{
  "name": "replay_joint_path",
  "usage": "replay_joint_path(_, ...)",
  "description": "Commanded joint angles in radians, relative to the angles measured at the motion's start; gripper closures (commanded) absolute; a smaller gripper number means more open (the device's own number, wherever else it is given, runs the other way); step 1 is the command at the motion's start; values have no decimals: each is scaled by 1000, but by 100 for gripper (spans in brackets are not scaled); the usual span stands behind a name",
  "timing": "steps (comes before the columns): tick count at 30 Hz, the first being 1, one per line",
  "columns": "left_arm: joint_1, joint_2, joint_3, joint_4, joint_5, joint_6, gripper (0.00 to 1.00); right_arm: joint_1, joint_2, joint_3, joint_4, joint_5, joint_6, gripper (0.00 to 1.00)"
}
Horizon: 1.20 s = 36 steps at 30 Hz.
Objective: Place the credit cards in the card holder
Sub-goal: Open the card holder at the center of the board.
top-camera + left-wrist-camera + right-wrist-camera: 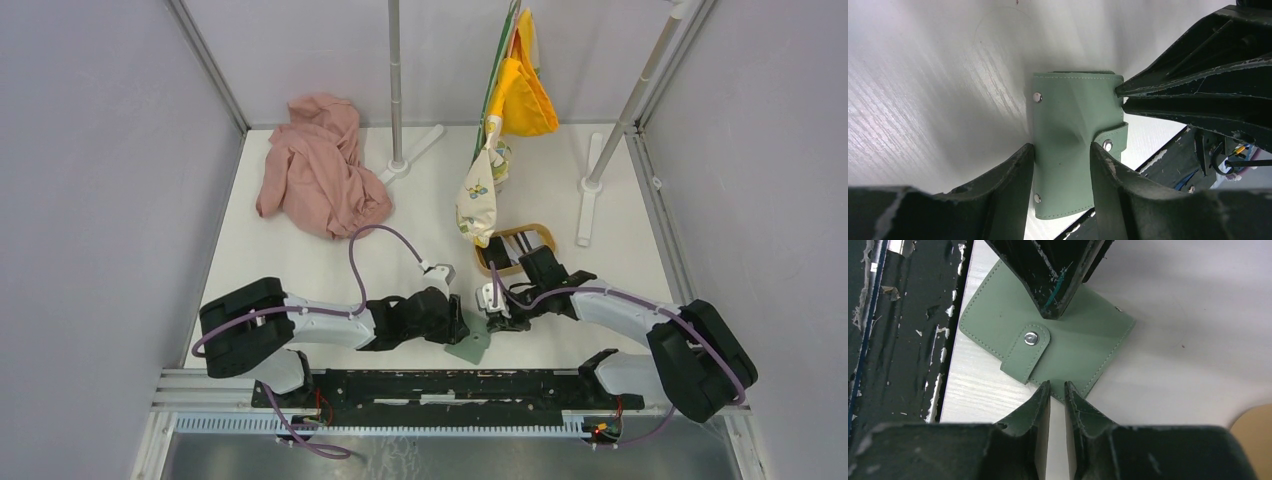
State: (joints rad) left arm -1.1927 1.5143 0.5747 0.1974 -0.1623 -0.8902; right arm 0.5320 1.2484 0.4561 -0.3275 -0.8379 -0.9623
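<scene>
The green card holder [1088,345] lies flat on the white worktop [300,262], close to the near edge and right between the two arms. It is shut. Its little strap [1020,357] is snapped down over the front.

The left pincer [1063,146] comes down on top of it. Its two fingers are spread apart. One finger sits at one long side and the other rests on the green cover near the strap. The card holder's long way runs straight out from this pincer.

The right pincer [1057,386] comes in from the other side. Its fingers are pressed almost together, and they look like they are pinching the thin edge of the card holder. Both pincers touch it, so neither one is nearer.

I think the strap has to come open before any card can go in.

I cannot find the cards. The wooden tray [548,232] behind the right arm is partly hidden, and I cannot tell what is inside. The card slots are hidden too.
</scene>
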Motion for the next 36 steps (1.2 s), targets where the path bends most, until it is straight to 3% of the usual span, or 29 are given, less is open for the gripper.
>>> replay_joint_path(1,-8,28,-41,-47,-17,-16,48,22,15,39,7,78,3,79)
replay_joint_path(5,-8,16,-74,32,26,-23,46,38,33,31,14,120,2,80)
replay_joint_path(8,-6,-5,-109,68,38,-37,38,39,49,36,7,156,-3,81)
replay_joint_path(15,12,-79,-277,234,103,-133,33,40,53,30,-20,184,-66,82)
replay_joint_path(22,13,33,-341,464,182,-216,34,40,62,24,-35,172,-94,82)
replay_joint_path(26,21,133,-345,602,229,-255,38,40,60,21,-41,168,-106,82)
replay_joint_path(32,57,279,-414,941,269,-368,51,43,62,22,-44,166,-112,82)
replay_joint_path(36,63,343,-372,989,273,-381,58,45,58,27,-53,149,-112,82)
